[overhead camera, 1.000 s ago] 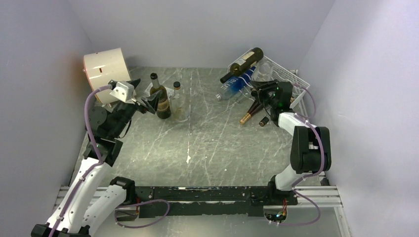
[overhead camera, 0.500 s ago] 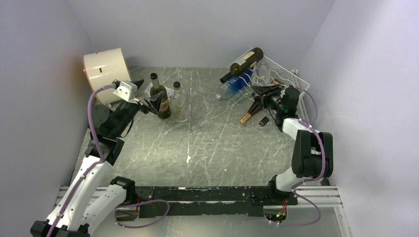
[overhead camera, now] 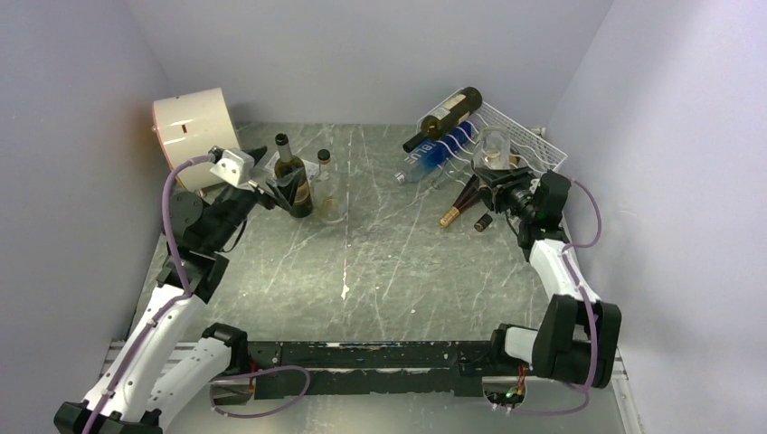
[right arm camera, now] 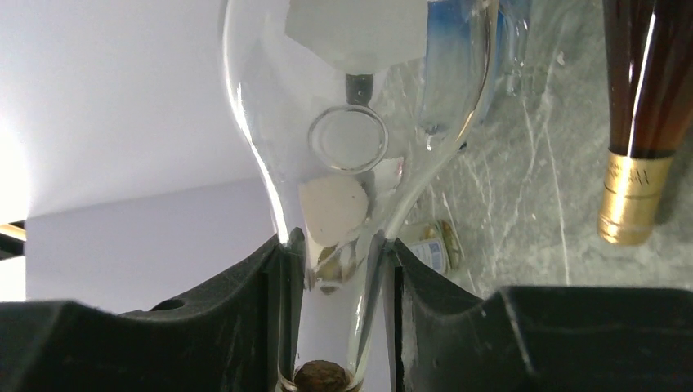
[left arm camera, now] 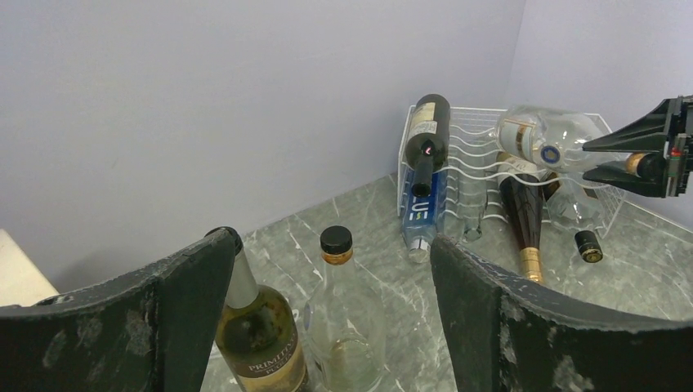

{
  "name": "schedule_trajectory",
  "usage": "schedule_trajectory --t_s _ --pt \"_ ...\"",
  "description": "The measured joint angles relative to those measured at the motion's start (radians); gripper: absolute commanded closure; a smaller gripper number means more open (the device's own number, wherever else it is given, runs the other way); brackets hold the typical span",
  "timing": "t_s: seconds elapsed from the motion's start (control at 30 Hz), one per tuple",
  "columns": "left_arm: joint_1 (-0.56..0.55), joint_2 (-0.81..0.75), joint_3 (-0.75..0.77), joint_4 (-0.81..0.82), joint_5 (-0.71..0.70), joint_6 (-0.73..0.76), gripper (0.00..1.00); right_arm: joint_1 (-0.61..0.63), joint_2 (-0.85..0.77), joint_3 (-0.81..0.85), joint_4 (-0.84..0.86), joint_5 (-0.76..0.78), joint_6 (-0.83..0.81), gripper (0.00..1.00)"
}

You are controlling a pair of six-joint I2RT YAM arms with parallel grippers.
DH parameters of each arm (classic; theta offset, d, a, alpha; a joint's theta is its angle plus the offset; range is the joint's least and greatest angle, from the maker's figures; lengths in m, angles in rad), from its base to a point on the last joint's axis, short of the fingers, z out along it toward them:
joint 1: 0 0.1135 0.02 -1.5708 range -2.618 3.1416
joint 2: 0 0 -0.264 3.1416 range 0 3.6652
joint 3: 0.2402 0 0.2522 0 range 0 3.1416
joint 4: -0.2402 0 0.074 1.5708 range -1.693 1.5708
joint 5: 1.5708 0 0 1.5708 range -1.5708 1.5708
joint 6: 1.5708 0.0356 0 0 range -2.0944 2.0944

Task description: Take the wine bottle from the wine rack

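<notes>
The clear wine bottle (likely slippery, fragile) is gripped at its neck, lower centre, by the right gripper; the left gripper is seen open.

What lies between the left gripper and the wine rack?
A green wine bottle and a clear black-capped bottle stand upright ahead of the open left gripper. Beyond them the table is bare to the wine rack, as the top view shows.
</notes>
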Motion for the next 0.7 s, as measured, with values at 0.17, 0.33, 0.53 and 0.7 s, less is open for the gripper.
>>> schedule_trajectory --t_s 0.17,0.33,0.53,0.7 --pt "-0.008 0.002 0.000 0.000 0.005 0.000 0.09 -0.003 -0.111 0.004 -0.172 -0.028 -0.092 1.00" --pt "-0.017 0.012 0.000 0.003 0.035 -0.001 0.10 -0.003 -0.175 0.015 -0.339 -0.094 -0.189 1.00" --pt "-0.061 0.038 -0.028 0.096 0.244 -0.002 0.13 0.003 -0.191 0.060 -0.540 -0.173 -0.319 1.00" --pt "-0.165 0.081 -0.068 0.148 0.396 0.016 0.12 0.048 -0.164 0.125 -0.709 -0.227 -0.473 1.00"
